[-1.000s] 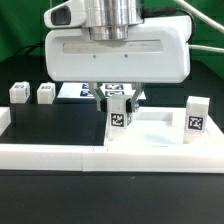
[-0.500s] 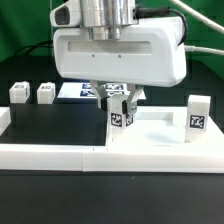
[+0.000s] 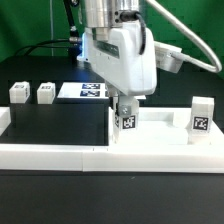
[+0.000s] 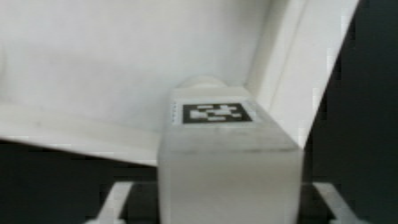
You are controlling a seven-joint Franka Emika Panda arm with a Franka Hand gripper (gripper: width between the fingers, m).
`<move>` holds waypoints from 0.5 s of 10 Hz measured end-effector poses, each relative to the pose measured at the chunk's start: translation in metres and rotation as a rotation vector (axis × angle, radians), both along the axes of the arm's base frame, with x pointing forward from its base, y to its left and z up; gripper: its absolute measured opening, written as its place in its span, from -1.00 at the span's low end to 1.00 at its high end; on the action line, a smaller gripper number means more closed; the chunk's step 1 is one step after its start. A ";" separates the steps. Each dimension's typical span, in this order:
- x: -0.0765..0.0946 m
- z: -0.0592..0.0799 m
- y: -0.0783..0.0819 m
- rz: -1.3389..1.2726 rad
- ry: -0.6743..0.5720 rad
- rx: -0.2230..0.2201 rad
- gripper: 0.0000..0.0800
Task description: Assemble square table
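Rotated since earlier, the two-finger gripper [image 3: 125, 106] clamps a short white tagged plastic leg [image 3: 127, 124], seemingly seated in the white square tabletop [image 3: 162, 128]. Keep it upright while twisting.

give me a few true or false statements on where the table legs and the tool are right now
1. The tool is shut on a tagged leg standing upright at a corner of the tabletop. True.
2. All four legs are on the tabletop. False: two loose legs sit off it, at the exterior view's left.
3. The far leg at the exterior view's right lies flat. False: it stands upright.
4. The marker board lies on the table, not touched by the tool. True.
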State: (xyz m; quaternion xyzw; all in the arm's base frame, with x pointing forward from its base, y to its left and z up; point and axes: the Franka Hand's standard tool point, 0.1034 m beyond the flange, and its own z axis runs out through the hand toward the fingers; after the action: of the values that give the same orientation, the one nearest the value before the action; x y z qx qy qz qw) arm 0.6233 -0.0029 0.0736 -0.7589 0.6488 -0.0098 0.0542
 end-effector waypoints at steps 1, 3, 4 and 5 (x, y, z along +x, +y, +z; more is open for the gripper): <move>-0.001 0.000 0.001 -0.183 0.017 0.012 -0.27; -0.001 -0.001 0.000 -0.456 0.032 0.034 -0.27; -0.002 -0.001 0.000 -0.564 0.029 0.042 -0.26; -0.003 -0.001 0.001 -0.669 0.008 0.055 -0.23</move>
State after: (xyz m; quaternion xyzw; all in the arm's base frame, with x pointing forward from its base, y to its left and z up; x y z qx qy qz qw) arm 0.6201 -0.0023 0.0727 -0.5023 0.8621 -0.0064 0.0660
